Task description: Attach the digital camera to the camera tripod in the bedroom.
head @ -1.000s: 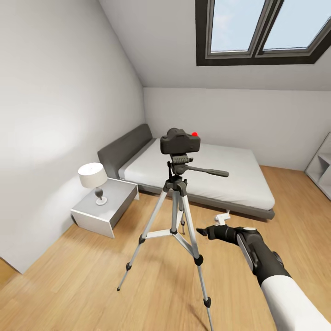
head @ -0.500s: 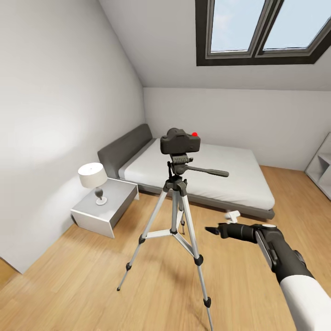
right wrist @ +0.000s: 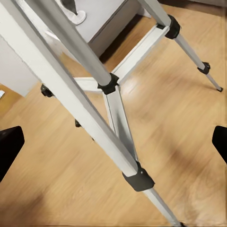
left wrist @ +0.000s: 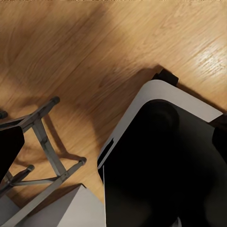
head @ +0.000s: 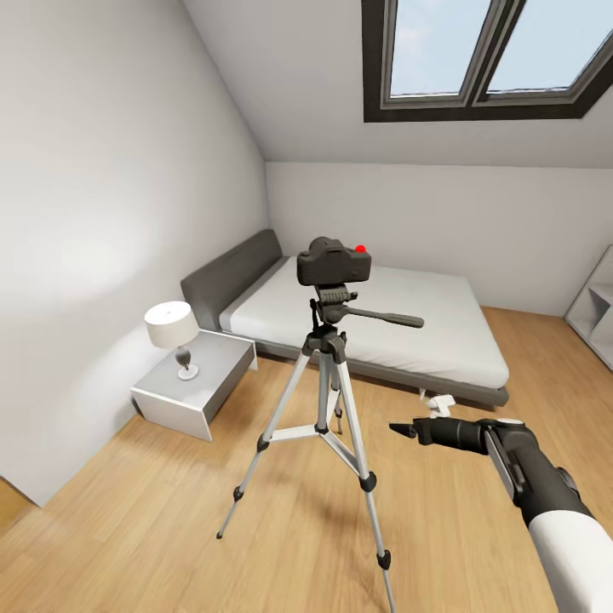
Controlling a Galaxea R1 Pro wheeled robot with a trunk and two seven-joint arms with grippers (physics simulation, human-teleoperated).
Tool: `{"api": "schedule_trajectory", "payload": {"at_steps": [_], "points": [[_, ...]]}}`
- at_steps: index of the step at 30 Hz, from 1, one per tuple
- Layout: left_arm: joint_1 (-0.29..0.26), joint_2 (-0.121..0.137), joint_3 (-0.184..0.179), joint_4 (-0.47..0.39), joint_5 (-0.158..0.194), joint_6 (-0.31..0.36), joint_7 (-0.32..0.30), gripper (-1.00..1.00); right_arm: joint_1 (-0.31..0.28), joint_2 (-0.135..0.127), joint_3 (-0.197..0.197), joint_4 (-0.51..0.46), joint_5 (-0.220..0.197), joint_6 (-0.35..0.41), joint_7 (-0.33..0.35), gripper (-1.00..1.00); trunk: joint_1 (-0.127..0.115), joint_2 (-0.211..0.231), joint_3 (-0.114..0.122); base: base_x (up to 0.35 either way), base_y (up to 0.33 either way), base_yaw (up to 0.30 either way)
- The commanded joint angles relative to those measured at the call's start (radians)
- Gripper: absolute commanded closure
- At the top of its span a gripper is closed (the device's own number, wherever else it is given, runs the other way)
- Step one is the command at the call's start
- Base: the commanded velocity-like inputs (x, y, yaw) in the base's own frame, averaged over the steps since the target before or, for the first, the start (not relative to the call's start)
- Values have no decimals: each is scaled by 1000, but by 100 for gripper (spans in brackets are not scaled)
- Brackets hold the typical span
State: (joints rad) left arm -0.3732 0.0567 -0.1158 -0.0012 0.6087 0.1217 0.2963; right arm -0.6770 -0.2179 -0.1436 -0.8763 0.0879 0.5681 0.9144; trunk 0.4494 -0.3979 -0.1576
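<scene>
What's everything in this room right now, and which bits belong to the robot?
digital camera: one, black with red dot, on top of the tripod head.
camera tripod: one, silver legs, black joints, standing on the wood floor.
bed: one, white with grey frame, against the far wall.
nightstand: one, white-grey, beside the bed.
lamp: one, white shade, on the nightstand.
skylight: one, dark frame, in the sloped ceiling.
shelf unit: one, white, at the right edge.
right end effector: one, black, low beside the tripod, open, holding nothing.
</scene>
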Motion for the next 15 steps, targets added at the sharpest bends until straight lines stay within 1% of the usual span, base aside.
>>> {"api": "schedule_trajectory", "payload": {"at_steps": [1,5,8,11,15], "points": [[-1,0,-8,0,5,3,3,-100,-1,-6,-5,12,9,4,6,-100,1,-2,-2,0,0,0],[-1,0,-8,0,6,-10,4,-100,-1,-40,-8,87,11,-2,-12,-100,1,-2,-2,0,0,0],[-1,0,-8,0,7,-26,4,-100,-1,-63,-9,156,11,-5,-39,-100,1,-2,-2,0,0,0],[-1,0,-8,0,9,-40,4,-100,-1,-83,-9,232,14,-7,-82,-100,1,-2,-2,0,0,0],[0,-2,-8,1,10,-47,4,-100,-1,-105,-10,355,26,-20,-163,-100,1,-2,-2,0,0,0]]}}
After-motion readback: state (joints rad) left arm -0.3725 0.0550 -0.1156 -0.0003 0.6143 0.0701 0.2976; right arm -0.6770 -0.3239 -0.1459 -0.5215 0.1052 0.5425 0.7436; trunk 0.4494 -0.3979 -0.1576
